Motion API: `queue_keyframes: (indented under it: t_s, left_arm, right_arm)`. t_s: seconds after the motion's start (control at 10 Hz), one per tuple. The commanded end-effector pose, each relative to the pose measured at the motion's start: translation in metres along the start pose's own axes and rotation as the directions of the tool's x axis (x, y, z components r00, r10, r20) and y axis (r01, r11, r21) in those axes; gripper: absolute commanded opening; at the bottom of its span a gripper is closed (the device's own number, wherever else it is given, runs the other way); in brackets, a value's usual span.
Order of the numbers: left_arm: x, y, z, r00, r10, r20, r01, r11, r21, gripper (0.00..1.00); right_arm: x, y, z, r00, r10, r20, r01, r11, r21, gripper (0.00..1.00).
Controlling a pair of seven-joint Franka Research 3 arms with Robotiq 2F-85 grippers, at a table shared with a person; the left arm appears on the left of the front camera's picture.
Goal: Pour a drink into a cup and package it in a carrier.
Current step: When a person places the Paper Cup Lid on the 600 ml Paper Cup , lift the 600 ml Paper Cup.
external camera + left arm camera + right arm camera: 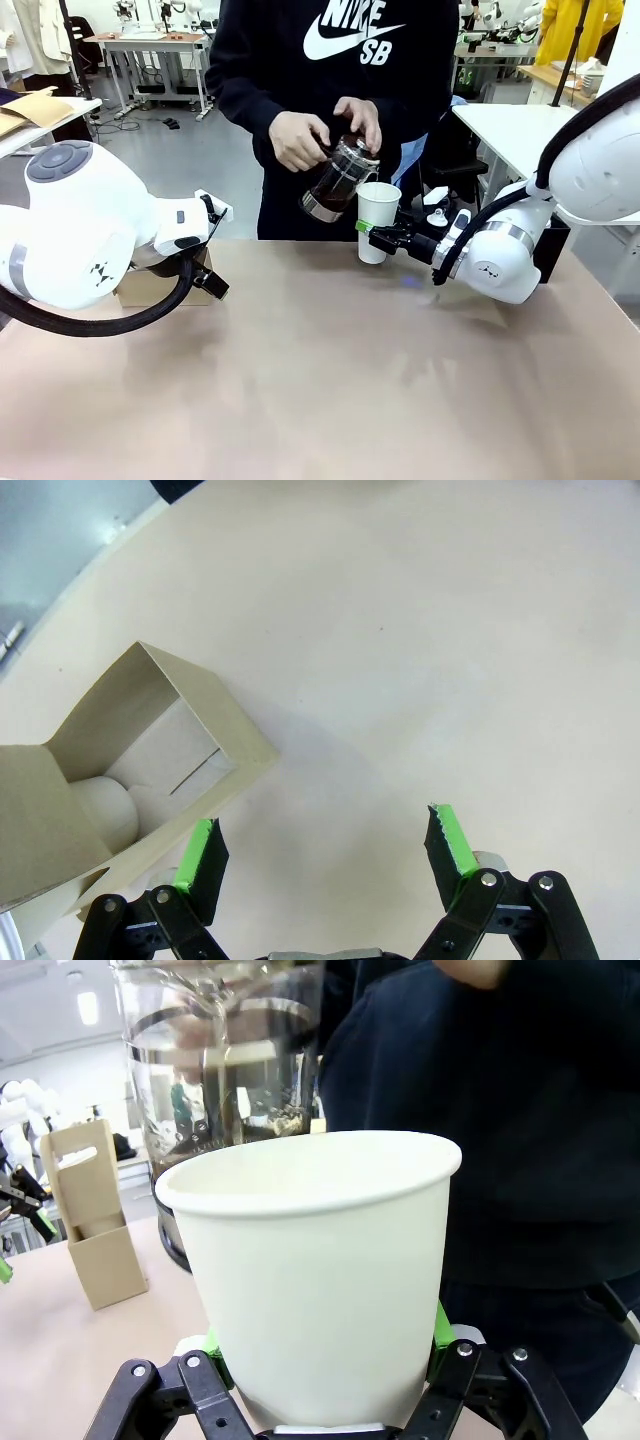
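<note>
Grips cup firmly in right pincer, drink tilted just above it in person's hand, pouring judged unfinished; left pincer open, empty, beside carrier, packaging outstanding.

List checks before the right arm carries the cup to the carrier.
1. Cup upright, clamped in right pincer: ok.
2. Fill level: cannot tell, the inside is hidden.
3. Pot clear of cup: not ok, it is tilted at the rim with the person's hands on it.
4. Carrier upright, top open: ok.
5. Left pincer open, empty, beside carrier: ok.
</note>
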State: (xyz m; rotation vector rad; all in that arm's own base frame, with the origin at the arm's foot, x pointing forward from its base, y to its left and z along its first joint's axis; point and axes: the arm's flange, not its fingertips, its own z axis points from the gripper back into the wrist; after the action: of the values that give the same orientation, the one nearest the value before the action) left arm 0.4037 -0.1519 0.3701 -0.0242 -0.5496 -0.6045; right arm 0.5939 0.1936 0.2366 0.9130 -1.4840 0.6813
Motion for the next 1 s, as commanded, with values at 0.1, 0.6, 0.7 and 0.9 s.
queue_keyframes:
  t_s: [0.1,0.6,0.7,0.9]
  left_arm:
    - [-0.0001,0.0000,0.0003,1.000,0.001,0.001,-0.001,1.000,-0.001,1.00]
    - [-0.0001,0.0000,0.0003,1.000,0.001,0.001,-0.001,1.000,-0.001,1.00]
    - [-0.0001,0.0000,0.0003,1.000,0.001,0.001,-0.001,1.000,-0.001,1.00]
    - [-0.0001,0.0000,0.0003,1.000,0.001,0.001,-0.001,1.000,-0.001,1.00]
  right_arm:
    - [0.0024,0.0012,-0.0019,1.000,0.006,0.006,-0.006,1.000,0.006,0.80]
    - [0.0024,0.0012,-0.0019,1.000,0.006,0.006,-0.006,1.000,0.006,0.80]
    - [0.0024,0.0012,-0.0019,1.000,0.006,0.006,-0.006,1.000,0.006,0.80]
    - [0.0024,0.0012,-0.0019,1.000,0.006,0.006,-0.006,1.000,0.006,0.80]
